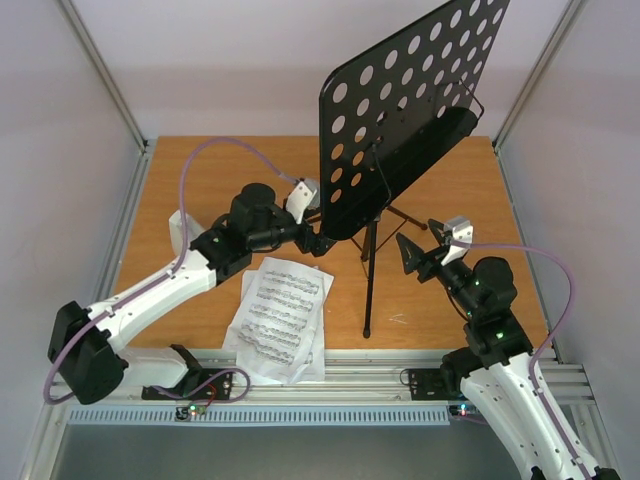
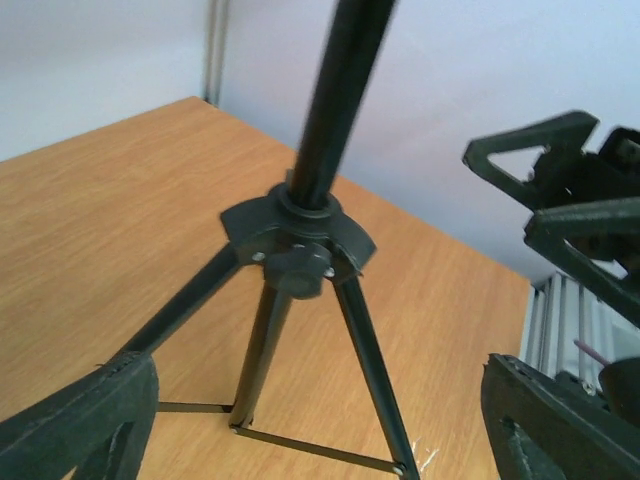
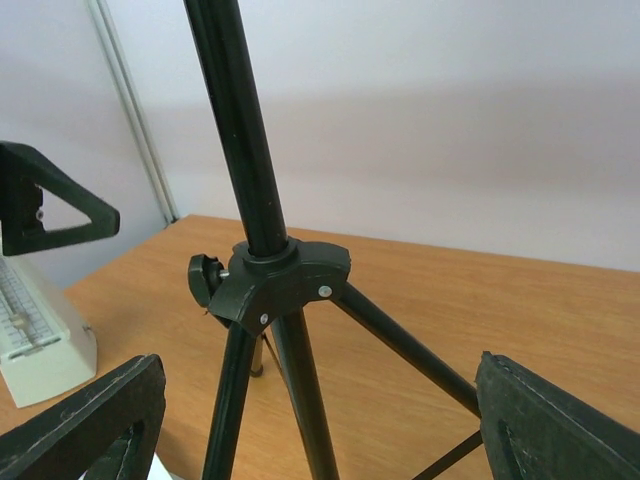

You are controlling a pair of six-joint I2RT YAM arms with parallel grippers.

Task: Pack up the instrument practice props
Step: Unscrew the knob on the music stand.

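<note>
The left jaws stand wide open and grip nothing. Between them, touching neither side, rises the tall black tripod music stand with a perforated metal desk (image 1: 410, 110). In the left wrist view its dark leg hub (image 2: 300, 230) sits just ahead of the gap, with a round black locking knob (image 2: 300, 272) facing these jaws. The pole runs up out of sight and the thin legs spread down onto the brown wooden worktop (image 2: 110, 220).

The right jaws are also wide open and hold nothing. They face the same stand from the other side. The hub lies ahead of them and centred in their gap, apart from both sides, with its knob turned off to their left. Far to their left, beyond the stand, a small white pyramid-shaped metronome (image 3: 35, 335) sits upright on the worktop.

From above, the two pairs of jaws flank the pole low down, the left pair just beside it and the right pair a little further off. The tilted desk hangs high over both. The white printed sheet-music pages (image 1: 278, 318) lie flat on the worktop on the near side of the left jaws, their lower corner overlapping the silver metal rail (image 1: 400, 375) at the worktop's edge. The metronome stands behind the left arm (image 1: 160, 290), largely hidden by it.
</note>
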